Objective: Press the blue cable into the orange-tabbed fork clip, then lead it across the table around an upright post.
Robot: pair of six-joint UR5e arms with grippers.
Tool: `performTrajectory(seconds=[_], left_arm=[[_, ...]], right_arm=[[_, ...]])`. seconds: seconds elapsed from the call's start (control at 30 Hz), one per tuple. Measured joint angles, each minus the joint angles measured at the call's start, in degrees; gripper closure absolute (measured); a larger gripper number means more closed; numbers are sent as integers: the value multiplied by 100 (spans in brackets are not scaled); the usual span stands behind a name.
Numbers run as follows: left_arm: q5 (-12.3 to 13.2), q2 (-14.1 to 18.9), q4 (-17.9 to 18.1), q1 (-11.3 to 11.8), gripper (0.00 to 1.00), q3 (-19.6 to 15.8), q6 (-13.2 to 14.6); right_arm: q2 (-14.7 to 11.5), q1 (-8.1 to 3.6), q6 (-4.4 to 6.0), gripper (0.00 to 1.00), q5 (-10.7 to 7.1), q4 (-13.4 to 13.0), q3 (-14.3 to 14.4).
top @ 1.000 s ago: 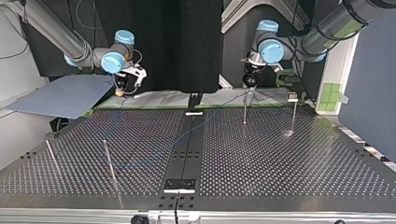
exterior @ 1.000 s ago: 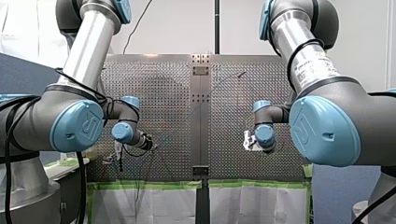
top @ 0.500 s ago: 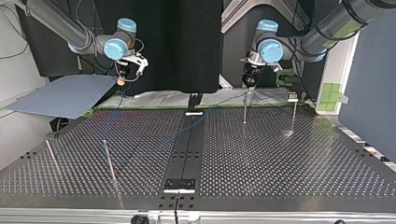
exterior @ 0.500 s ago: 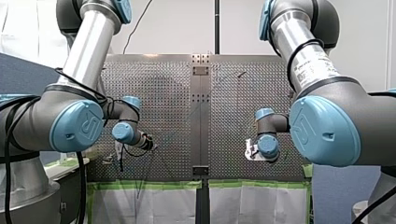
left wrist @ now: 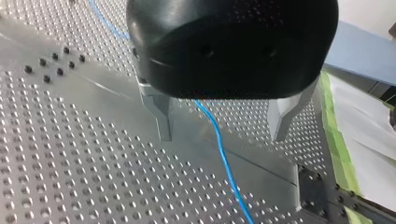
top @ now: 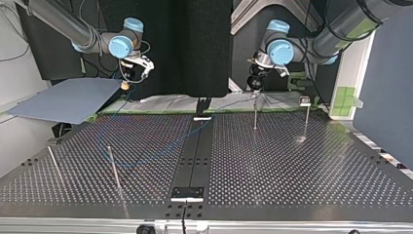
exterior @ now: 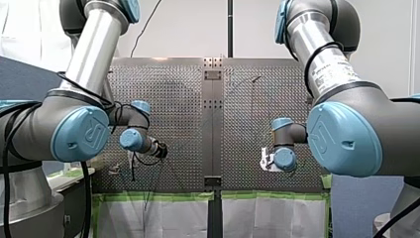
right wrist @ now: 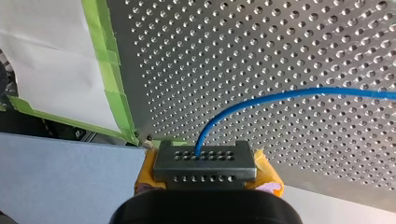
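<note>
Raised right pincer [top: 125,86] off arm-side edge of bench [top: 292,161], clamped on blue cable [right wrist: 280,95]; holding left pincer [left wrist: 223,135] wide open astride cable there, gripping nothing. Likely before pressing-in; next calls for taut, lowered cable.

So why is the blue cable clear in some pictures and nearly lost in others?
Mostly lighting. In the left wrist view the blue cable stands out on brightly lit metal, likewise in the right wrist view. In the top view the table looks dark, with pale glare at its nearest edge, so the cable shows faintly.
</note>
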Motion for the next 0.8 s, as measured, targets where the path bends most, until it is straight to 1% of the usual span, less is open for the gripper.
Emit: performTrajectory(seconds=[0.1, 0.23, 0.37, 0.47, 0.6, 0.8], left_arm=[[7, 145, -54, -39, 0, 0, -91], [-7, 344, -79, -118, 0, 0, -242], [-33, 585, -42, -307, 0, 0, -361], [-33, 729, 63, -412, 0, 1, -467], [-33, 791, 231, -505, 0, 0, -662], [-19, 805, 411, -585, 0, 3, -925]], right_arm=[[92, -1, 4, 100, 3, -83, -1], [319, -15, 51, 100, 33, -275, -1], [525, -27, 86, 100, 48, -391, -2], [614, -31, 94, 100, 52, -448, -2], [718, -46, 96, 100, 54, -542, -2], [1062, -99, 121, 100, 58, -881, -9]])
